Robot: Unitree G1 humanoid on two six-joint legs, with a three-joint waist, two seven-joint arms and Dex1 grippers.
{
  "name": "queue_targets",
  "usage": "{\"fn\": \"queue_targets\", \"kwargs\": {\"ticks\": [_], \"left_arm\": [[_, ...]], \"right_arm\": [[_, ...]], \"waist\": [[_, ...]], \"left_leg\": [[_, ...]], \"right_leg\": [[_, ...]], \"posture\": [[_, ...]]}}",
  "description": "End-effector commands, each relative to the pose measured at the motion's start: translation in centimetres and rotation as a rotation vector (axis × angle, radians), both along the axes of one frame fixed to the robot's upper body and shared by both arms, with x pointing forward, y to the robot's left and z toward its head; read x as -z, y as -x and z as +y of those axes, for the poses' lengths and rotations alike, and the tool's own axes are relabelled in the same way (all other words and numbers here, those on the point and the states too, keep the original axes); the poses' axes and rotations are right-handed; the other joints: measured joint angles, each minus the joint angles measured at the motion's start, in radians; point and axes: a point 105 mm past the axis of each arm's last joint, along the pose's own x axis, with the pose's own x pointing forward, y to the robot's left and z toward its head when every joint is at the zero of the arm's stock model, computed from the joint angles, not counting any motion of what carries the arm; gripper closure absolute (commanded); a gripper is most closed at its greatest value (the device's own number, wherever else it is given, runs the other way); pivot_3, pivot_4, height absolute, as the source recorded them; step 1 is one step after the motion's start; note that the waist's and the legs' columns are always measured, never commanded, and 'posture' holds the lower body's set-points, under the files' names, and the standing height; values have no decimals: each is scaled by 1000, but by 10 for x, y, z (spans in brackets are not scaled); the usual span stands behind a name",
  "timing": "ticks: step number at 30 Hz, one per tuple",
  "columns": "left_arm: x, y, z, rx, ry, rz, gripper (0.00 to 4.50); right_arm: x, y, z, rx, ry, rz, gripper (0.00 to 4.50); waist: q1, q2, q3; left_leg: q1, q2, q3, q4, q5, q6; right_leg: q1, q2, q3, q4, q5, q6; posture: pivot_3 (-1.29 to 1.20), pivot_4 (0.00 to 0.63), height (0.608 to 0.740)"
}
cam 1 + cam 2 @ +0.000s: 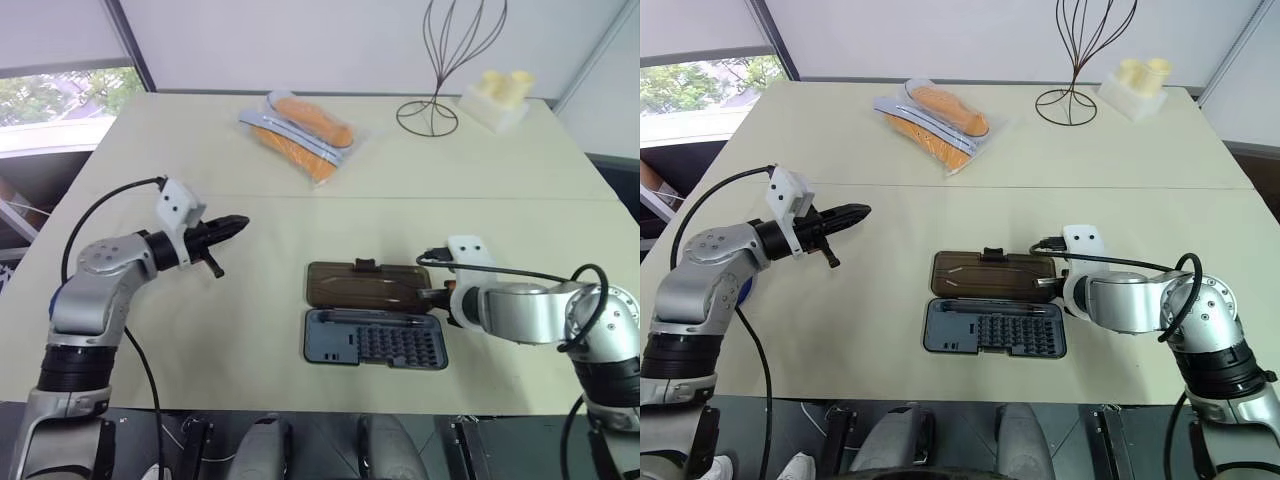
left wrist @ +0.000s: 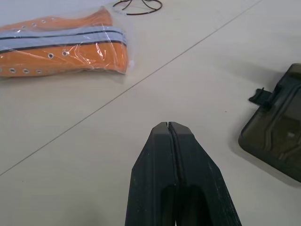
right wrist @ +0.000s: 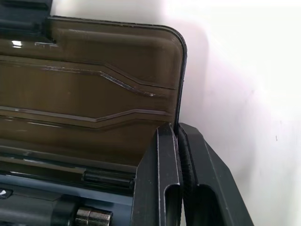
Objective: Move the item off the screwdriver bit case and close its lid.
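Observation:
The screwdriver bit case (image 1: 375,340) lies open near the table's front edge, with rows of bits showing. Its smoky-brown lid (image 1: 365,285) is folded back behind it, latch tab (image 1: 364,265) at the far edge. Nothing rests on the case or the lid. My right gripper (image 1: 432,295) is at the lid's right edge, shut on that thin edge (image 3: 178,113). My left gripper (image 1: 240,224) hovers over the table left of the case, shut and empty. A clear bag of orange shoes (image 1: 300,130) lies far back, well apart from the case.
A black wire stand (image 1: 435,100) and a pale yellow block (image 1: 497,95) stand at the table's far right. A seam (image 1: 400,197) crosses the tabletop between the bag and the case. The table's left edge runs near my left arm.

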Motion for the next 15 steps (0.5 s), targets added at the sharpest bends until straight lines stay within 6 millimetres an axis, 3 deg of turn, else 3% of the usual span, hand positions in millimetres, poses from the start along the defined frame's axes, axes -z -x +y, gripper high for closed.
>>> {"fn": "queue_targets", "kwargs": {"ticks": [1, 15], "left_arm": [[-14, 1, 0, 6, -8, -58, 4500], [-13, 1, -1, 3, -6, -56, 4500]], "right_arm": [[-3, 3, 10, -53, -15, -1, 4438], [-9, -4, 17, -96, 6, -18, 4438]], "waist": [[0, 0, 0], [1, 0, 0]], "left_leg": [[0, 0, 0, 0, 0, 0], [0, 1, 0, 0, 0, 0]], "right_leg": [[0, 0, 0, 0, 0, 0], [0, 0, 0, -1, 0, 0]], "posture": [[0, 150, 740], [0, 150, 740]]}}
